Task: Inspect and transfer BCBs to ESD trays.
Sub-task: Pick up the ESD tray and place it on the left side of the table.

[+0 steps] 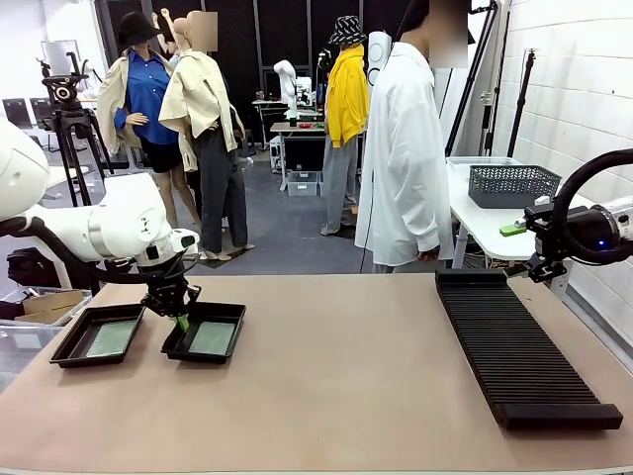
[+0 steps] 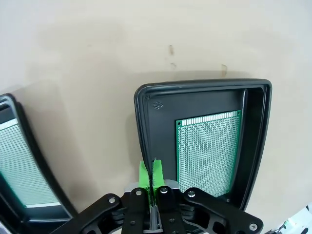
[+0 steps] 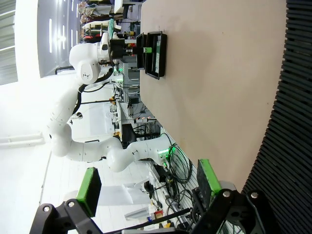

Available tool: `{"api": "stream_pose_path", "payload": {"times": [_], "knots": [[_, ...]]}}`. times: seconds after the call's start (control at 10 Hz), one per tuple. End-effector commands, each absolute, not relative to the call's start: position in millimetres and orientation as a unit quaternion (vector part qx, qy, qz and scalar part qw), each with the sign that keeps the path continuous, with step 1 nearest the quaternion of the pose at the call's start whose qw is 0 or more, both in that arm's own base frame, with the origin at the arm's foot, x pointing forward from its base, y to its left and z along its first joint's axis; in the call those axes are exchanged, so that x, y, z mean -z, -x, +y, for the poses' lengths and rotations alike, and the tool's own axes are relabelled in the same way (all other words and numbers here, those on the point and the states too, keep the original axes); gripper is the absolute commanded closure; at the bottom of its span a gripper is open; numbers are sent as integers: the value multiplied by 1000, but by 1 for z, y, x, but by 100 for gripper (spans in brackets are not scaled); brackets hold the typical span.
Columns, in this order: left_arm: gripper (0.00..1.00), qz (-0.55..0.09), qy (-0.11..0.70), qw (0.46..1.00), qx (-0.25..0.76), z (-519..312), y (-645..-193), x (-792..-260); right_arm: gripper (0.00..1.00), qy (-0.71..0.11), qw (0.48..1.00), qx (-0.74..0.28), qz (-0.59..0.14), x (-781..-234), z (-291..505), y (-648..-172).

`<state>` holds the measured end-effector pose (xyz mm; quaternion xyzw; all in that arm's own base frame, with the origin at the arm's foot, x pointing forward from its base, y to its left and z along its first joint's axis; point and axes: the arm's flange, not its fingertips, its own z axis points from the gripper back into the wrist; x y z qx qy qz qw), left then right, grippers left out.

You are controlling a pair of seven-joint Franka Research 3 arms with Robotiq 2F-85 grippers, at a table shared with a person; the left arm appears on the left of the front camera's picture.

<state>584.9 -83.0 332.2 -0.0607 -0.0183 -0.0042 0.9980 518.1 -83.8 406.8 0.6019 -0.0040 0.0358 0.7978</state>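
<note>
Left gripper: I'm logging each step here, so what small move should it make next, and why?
Probably open and let go of the tray. The left gripper is shut on the rim of the ESD tray, and a BCB lies flat inside, so that placement looks done.

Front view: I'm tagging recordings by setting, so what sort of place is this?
Probably a robotics lab or test workshop, not a factory line. A tripod with a camera stands at the left, another white robot arm sits at a far table, and the near table carries trays and a long black slotted rack.
</note>
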Motion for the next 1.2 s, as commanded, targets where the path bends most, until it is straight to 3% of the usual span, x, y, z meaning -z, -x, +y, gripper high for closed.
{"api": "stream_pose_path", "payload": {"times": [0.0, 0.8, 0.9, 1.1], "knots": [[100, -21, 50, 999, 8, -66, -575, -340, 0, -598, 801, -30, -4, -407, -82, -518], [100, -19, 19, 1000, -5, -49, -573, -340, 0, -598, 801, -30, -4, -407, -82, -518], [91, -20, 15, 1000, -4, -51, -574, -342, 0, -598, 801, -30, -4, -407, -82, -518], [55, -10, 38, 999, 1, -54, -574, -347, 0, -598, 801, -30, -4, -407, -82, -518]]}}
